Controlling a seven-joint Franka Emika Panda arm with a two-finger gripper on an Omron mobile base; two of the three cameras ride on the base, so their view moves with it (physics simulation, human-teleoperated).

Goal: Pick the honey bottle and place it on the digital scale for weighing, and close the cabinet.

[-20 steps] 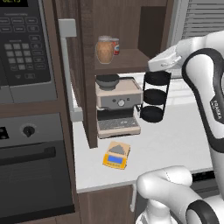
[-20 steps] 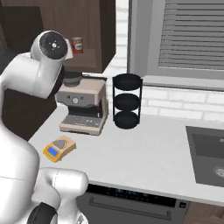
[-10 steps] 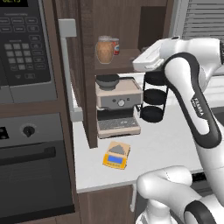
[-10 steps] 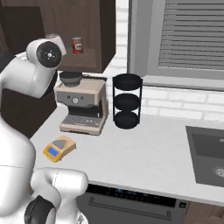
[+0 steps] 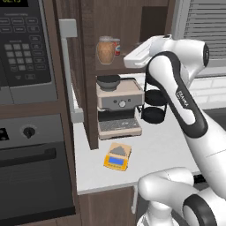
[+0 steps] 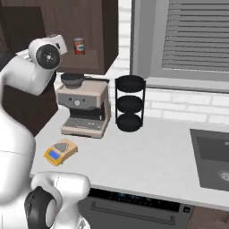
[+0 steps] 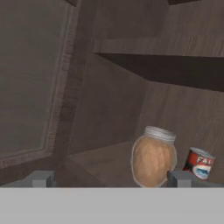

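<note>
The honey bottle [image 5: 105,50], a rounded amber jar with a pale lid, stands on the lower shelf of the open dark wood cabinet [image 5: 132,20]. A red can [image 5: 116,46] stands just behind it. My gripper [image 5: 129,61] hovers right of the jar, at the shelf's front. In the hand view the gripper [image 7: 110,178] is open, and the honey bottle [image 7: 153,159] stands ahead between the fingers, close to the right fingertip [image 7: 179,177]. The yellow digital scale [image 5: 117,156] lies on the counter below, with nothing on its plate. The scale [image 6: 60,151] also shows in the right base view.
The cabinet door [image 5: 68,70] stands swung open to the left, with its grey bar handle facing me. A beige espresso machine [image 5: 119,106] sits under the cabinet, and a black three-tier rack [image 6: 129,103] beside it. A sink [image 6: 214,161] lies far right. Oven and microwave column [image 5: 26,110] at left.
The arm has swung left, bringing the hand from over the black rack up to the open cabinet shelf beside the jar. Jar, can and scale have not moved.
</note>
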